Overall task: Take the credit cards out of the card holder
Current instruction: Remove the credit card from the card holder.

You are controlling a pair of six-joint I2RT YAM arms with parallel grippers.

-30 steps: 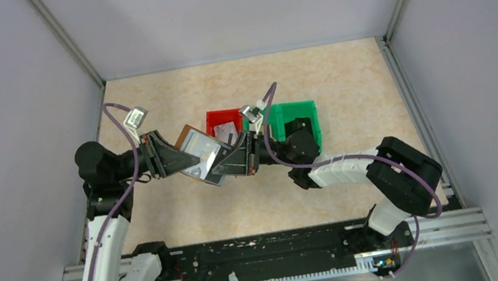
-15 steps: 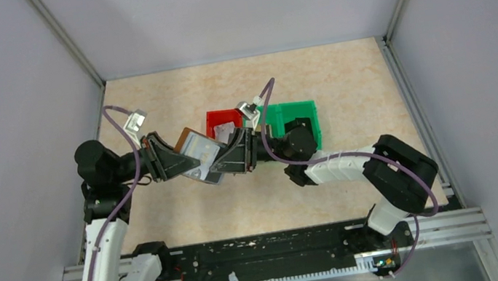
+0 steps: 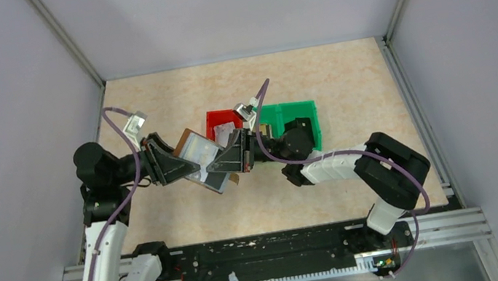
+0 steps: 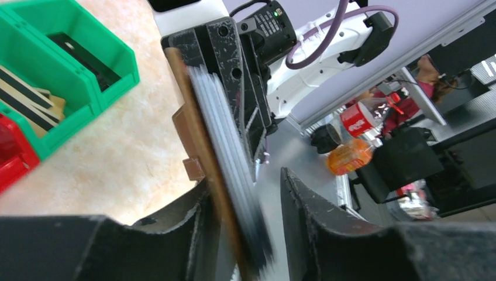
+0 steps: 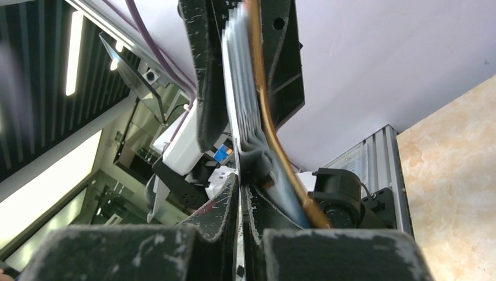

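The card holder [image 3: 197, 148], brown outside and pale grey-blue inside, hangs open above the table between my two grippers. My left gripper [image 3: 193, 169] reaches around it from the left. In the left wrist view its brown cover [image 4: 196, 129] and grey pockets run edge-on between my fingers [image 4: 175, 234], and the gripper [image 4: 245, 182] is opening. My right gripper [image 3: 215, 167] comes from the right. In the right wrist view it [image 5: 241, 182] is shut on a thin pale edge [image 5: 236, 146] at the holder's pockets [image 5: 248, 111]. Gold credit cards with dark stripes [image 4: 32, 105] lie in the green bin.
A red bin [image 3: 223, 120] with whitish paper scraps and a green bin [image 3: 295, 115] stand side by side just behind the grippers; my right arm covers part of the green bin. Both also show in the left wrist view, green [image 4: 88, 58] and red [image 4: 11, 161]. Walls enclose the table.
Both grippers and the holder have stayed nearly in place. The holder's brown snap tab now hangs visible below it.
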